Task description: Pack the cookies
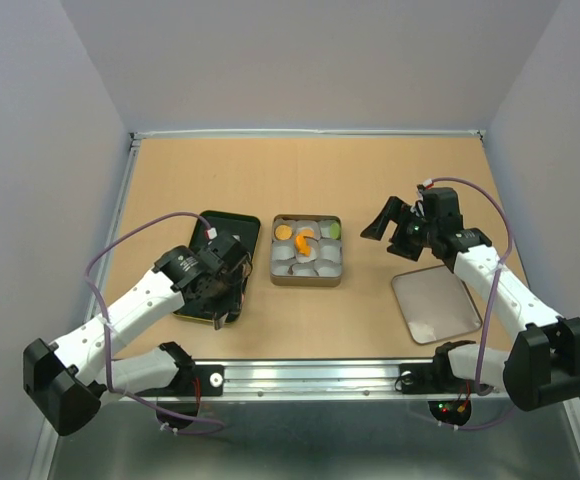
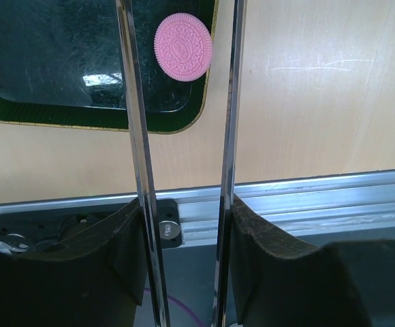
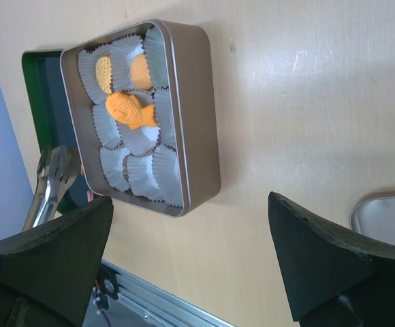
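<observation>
A gold tin (image 1: 307,277) holds white paper cups. In it lie an orange round cookie (image 1: 283,232), an orange fish cookie (image 1: 303,243) and a yellow-green cookie (image 1: 334,231). The right wrist view shows the fish cookie (image 3: 131,110) and two orange cookies (image 3: 104,70). A pink round cookie (image 2: 183,47) lies at a corner of the dark green tray (image 2: 61,61), between the arms of metal tongs (image 2: 137,170), untouched. My left gripper (image 2: 184,252) holds the tongs over the tray (image 1: 198,228). My right gripper (image 1: 390,232) is open and empty, right of the tin.
The tin's lid (image 1: 435,303) lies upside down at the near right, under my right arm; its edge also shows in the right wrist view (image 3: 388,211). A metal rail (image 1: 310,378) runs along the table's near edge. Grey walls enclose the table.
</observation>
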Motion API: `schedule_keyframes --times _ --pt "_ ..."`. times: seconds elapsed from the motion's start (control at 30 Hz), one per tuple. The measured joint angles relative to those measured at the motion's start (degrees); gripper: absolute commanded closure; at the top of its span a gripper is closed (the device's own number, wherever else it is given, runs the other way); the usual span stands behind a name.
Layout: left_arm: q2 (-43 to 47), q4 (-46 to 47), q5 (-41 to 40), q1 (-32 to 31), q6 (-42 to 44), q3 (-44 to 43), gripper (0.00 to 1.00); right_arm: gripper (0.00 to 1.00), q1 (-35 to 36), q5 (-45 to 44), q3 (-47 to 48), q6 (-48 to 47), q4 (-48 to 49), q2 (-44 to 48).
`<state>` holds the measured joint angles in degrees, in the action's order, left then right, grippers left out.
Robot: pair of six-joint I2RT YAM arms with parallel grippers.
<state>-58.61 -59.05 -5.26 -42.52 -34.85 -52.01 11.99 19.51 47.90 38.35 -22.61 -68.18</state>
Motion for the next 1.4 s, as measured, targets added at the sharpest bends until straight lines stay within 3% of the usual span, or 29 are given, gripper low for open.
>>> schedule_keyframes --times 0.7,0.9,1.07,1.17,1.4 --pt "-2.0 1.4 -0.8 2.9 1.4 2.8 0.49 0.00 0.0 0.0 -1.1 0.0 0.0 0.0" --pt "-3.2 2.8 0.0 2.9 1.9 3.9 0.62 0.00 0.0 0.0 -1.1 0.0 0.2 0.0" --pt "-4.0 2.7 0.3 2.9 2.0 4.1 0.64 0.00 0.0 0.0 -1.1 0.0 0.2 0.0" --pt "-4.7 1.6 -0.3 2.9 2.0 2.0 0.67 0.00 0.0 0.0 -1.1 -0.1 0.2 0.0" --pt "-9.2 -1.7 -2.8 2.9 2.7 -13.2 0.69 0.00 0.0 0.0 -1.1 -0.1 0.2 0.0"
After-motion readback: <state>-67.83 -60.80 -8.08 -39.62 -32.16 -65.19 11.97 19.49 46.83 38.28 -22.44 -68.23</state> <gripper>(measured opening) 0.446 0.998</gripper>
